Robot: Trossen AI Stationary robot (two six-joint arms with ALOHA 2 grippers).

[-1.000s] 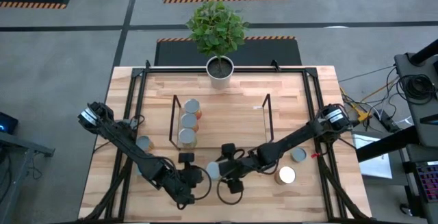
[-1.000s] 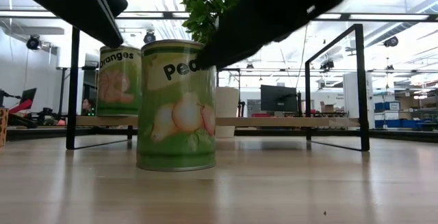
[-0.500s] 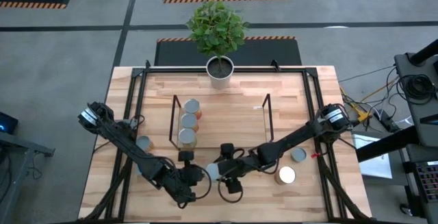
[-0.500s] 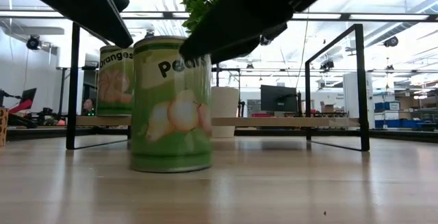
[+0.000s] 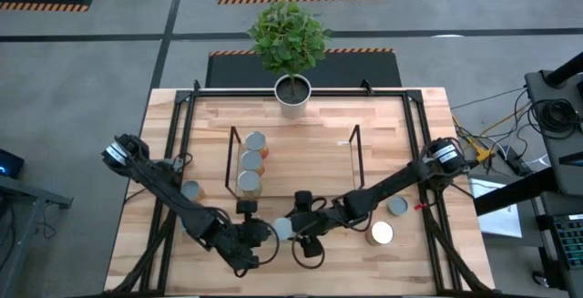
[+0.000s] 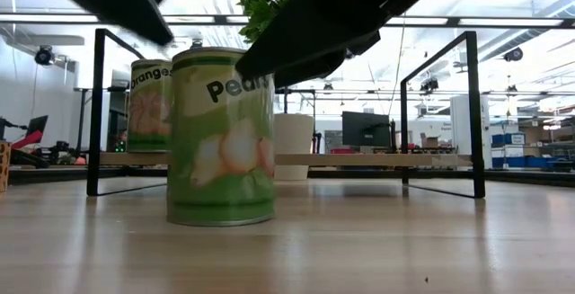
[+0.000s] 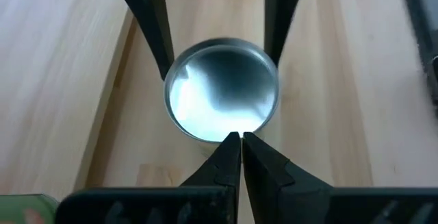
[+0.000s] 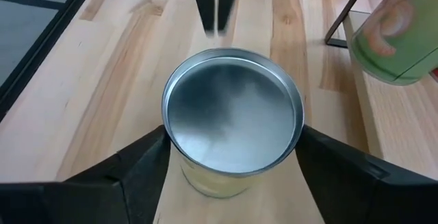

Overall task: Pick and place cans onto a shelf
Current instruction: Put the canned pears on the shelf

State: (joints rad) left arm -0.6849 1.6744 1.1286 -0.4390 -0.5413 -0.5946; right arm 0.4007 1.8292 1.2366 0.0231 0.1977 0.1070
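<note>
My right gripper [image 8: 233, 155] straddles the silver-topped green pear can [image 8: 233, 118], fingers closed on its sides near the table's front edge, just before the black-framed wooden shelf [image 5: 291, 157]. My left gripper [image 7: 241, 138], shut, faces it.

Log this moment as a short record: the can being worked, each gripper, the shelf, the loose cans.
pear can: upright on the table, near its front edge
right gripper: closed on the pear can, one finger at each side
left gripper: shut, tips right beside the same can
shelf: three cans in a row at its left end
loose cans: one on the table's left side, two on its right
</note>
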